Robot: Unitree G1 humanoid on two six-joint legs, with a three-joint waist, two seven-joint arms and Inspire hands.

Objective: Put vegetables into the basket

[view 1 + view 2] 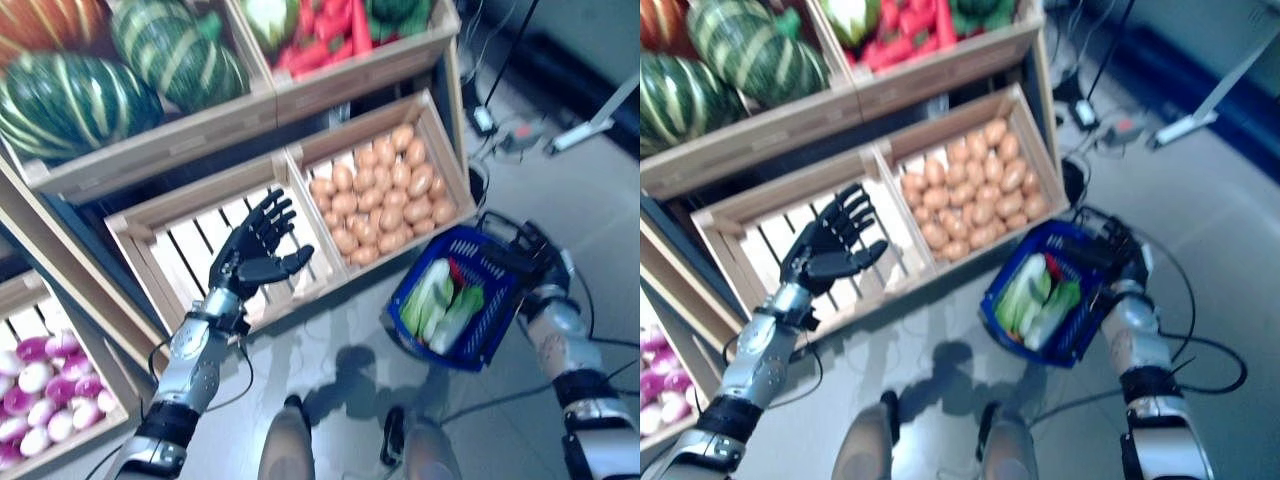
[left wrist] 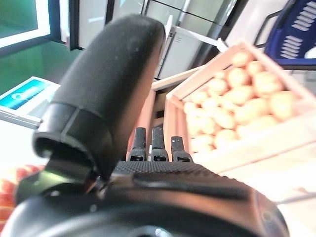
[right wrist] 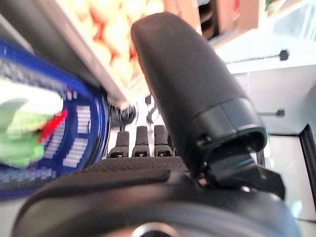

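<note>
Overhead, our left hand [image 1: 255, 252] hovers with fingers spread above the empty slatted crate [image 1: 190, 250]; our right hand [image 1: 1118, 255] is open beside the blue basket [image 1: 1040, 300] holding leafy vegetables [image 1: 1032, 296]. Wrist views show potatoes [image 2: 237, 106] beside.

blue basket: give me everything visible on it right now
The blue basket looks like plastic, with slotted, perforated walls and a dark handle at its far rim. It is tilted above the grey floor, in front of the potato crate, its opening facing the camera. The right hand is at the handle on its far right rim; the fingers are open, not gripping it. Inside lie pale green leafy vegetables and something red. The left hand is apart from it.
</note>
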